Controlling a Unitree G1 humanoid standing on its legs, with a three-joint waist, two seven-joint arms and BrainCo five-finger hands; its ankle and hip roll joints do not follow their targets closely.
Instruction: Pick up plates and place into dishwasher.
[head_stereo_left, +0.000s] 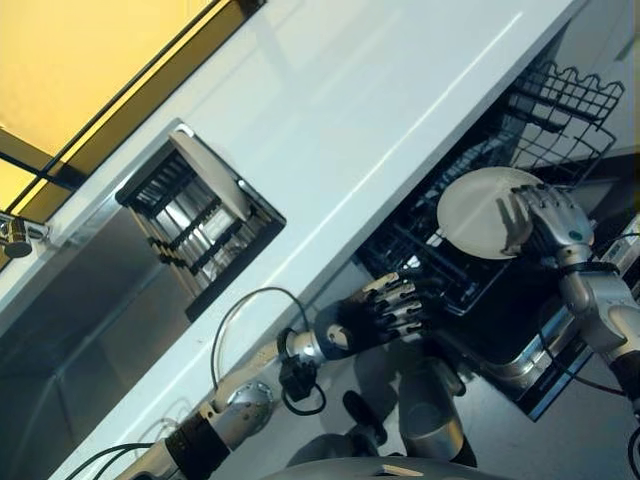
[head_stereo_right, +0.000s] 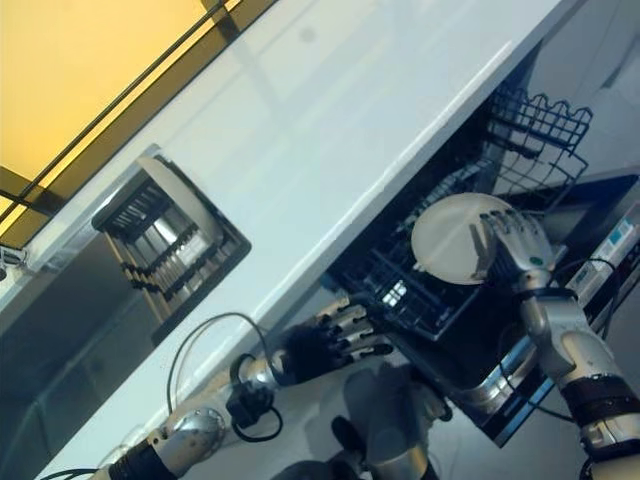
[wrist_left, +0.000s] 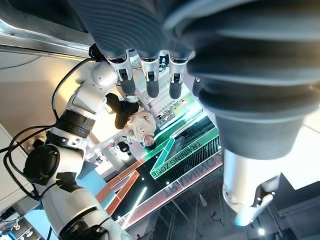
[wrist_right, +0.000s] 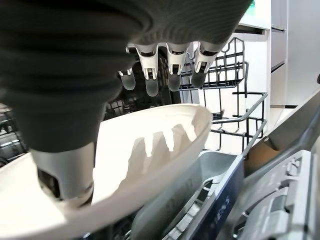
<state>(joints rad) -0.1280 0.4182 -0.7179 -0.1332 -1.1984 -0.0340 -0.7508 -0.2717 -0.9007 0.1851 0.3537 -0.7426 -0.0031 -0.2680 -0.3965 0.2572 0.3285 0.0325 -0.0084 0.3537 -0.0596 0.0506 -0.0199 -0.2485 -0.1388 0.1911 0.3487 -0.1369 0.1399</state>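
Left eye view shows the right hand (head_stereo_left: 548, 222) at about 3 o'clock, its fingers spread over the rim of a round white ceramic plate (head_stereo_left: 478, 212). In the right wrist view the thumb sits under the plate (wrist_right: 150, 155) while the fingers (wrist_right: 172, 75) reach over its upper face, but the hand is open and the plate is not pinched between them. The plate rests tilted in the black wire dishwasher rack (head_stereo_left: 545, 120), which is pulled out beneath the edge of the white countertop (head_stereo_left: 340, 130). The open dishwasher door (head_stereo_left: 520, 350) lies below the rack at about 4 o'clock.

The left hand (head_stereo_left: 385, 310) hangs near the centre, at about 5 o'clock, just beside the near corner of the rack and below the counter edge. Its fingers are spread open and carry nothing; the left wrist view shows the fingers (wrist_left: 150, 75) straight with nothing between them and the thumb.

A second white plate (head_stereo_left: 210, 175) stands on edge in a black slotted dish holder (head_stereo_left: 195, 225) on the counter at about 9 o'clock, well apart from both hands. A stainless steel sink (head_stereo_left: 70, 310) lies beside the holder toward 8 o'clock.
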